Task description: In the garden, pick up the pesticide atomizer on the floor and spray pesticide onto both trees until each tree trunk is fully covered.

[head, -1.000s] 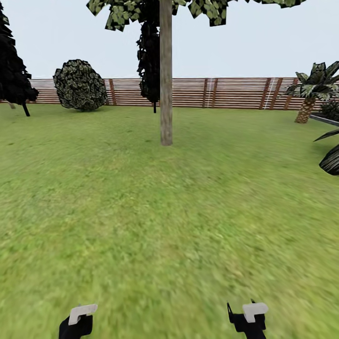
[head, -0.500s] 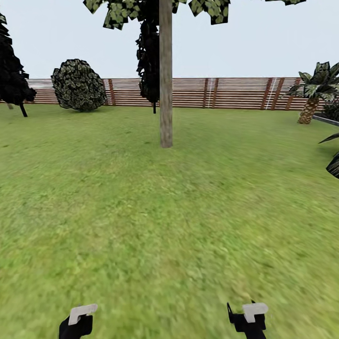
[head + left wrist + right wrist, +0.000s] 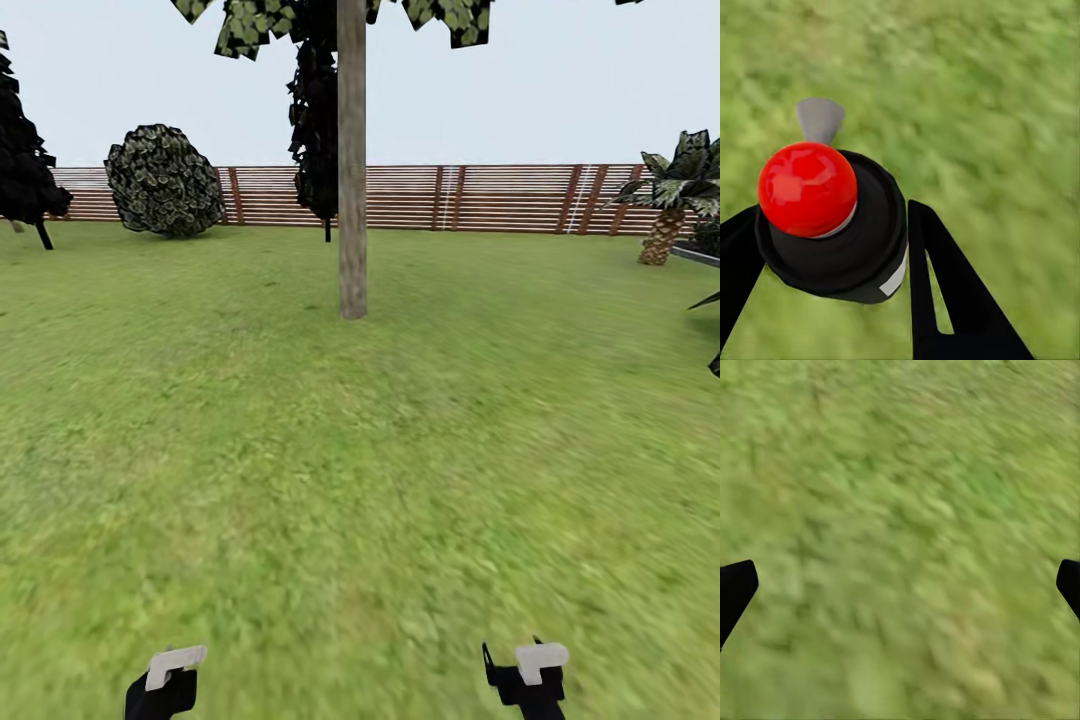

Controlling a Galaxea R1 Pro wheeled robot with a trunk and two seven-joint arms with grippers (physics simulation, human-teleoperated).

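Observation:
The pesticide atomizer [image 3: 832, 247], a black body with a red ball top and a grey nozzle, sits between the black fingers of my left gripper [image 3: 832, 217], which is shut on it above the grass. In the head view my left gripper [image 3: 165, 682] and right gripper [image 3: 530, 675] are low at the near edge. My right gripper [image 3: 900, 585] is open over bare grass. One tree stands straight ahead across the garden lawn [image 3: 360, 450], with a pale tree trunk [image 3: 352, 170] and leaf flakes at the top.
A reddish-brown slat fence [image 3: 480, 197] closes the far side. A dark cone tree [image 3: 318, 130] stands behind the trunk and another [image 3: 25, 170] at far left. A round bush [image 3: 165, 182] is left of the trunk and a short palm [image 3: 668, 195] at the right.
The whole head view has shifted: the trunk base sits lower and looks a little nearer, and the right-hand plants have slid toward the right edge. Both grippers keep their places in the view.

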